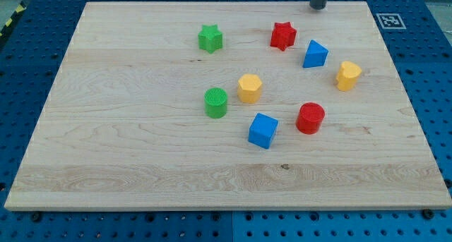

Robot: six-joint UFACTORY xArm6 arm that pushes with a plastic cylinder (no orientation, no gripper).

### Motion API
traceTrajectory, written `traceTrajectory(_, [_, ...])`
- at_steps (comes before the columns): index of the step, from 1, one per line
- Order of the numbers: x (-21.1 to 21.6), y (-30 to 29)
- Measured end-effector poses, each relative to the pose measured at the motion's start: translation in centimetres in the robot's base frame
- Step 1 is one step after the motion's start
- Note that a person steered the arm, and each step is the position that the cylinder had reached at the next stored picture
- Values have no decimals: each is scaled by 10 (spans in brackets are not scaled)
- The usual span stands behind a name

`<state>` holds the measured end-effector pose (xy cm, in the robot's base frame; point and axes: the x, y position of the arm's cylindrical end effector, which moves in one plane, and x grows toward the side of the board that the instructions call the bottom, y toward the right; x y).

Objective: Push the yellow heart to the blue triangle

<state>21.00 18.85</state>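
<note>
**Tip parked at the board's top edge, yellow heart just beside the blue triangle**

My tip (318,8) sits at the top edge of the wooden board (141,150), right of centre, touching no block. It is a plain rod end, so there are no fingers to spread or press together, and it pinches nothing. Only its lower stub shows; the rest runs out of the view's top.

Nearest to the tip, at about 7 o'clock from it, is the red star (283,35). At roughly 6 o'clock from the tip lies the blue triangle (315,54), just beside the red star and apart from it. The yellow heart (347,75) lies at about 4 o'clock from the blue triangle, near it but with a clear strip of wood between them.

Farther out, the red cylinder (310,118) stands at 6 o'clock from the blue triangle, and the blue cube (263,130) is at 8 o'clock from that cylinder. The yellow hexagon (249,87) sits near the board's middle, with the green cylinder (216,102) just beside it at 8 o'clock. The green star (210,38) lies well apart, at 9 o'clock from the red star.
</note>
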Motion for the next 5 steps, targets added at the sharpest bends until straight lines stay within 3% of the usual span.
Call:
traceTrajectory(3, [149,40])
traceTrajectory(5, [174,45])
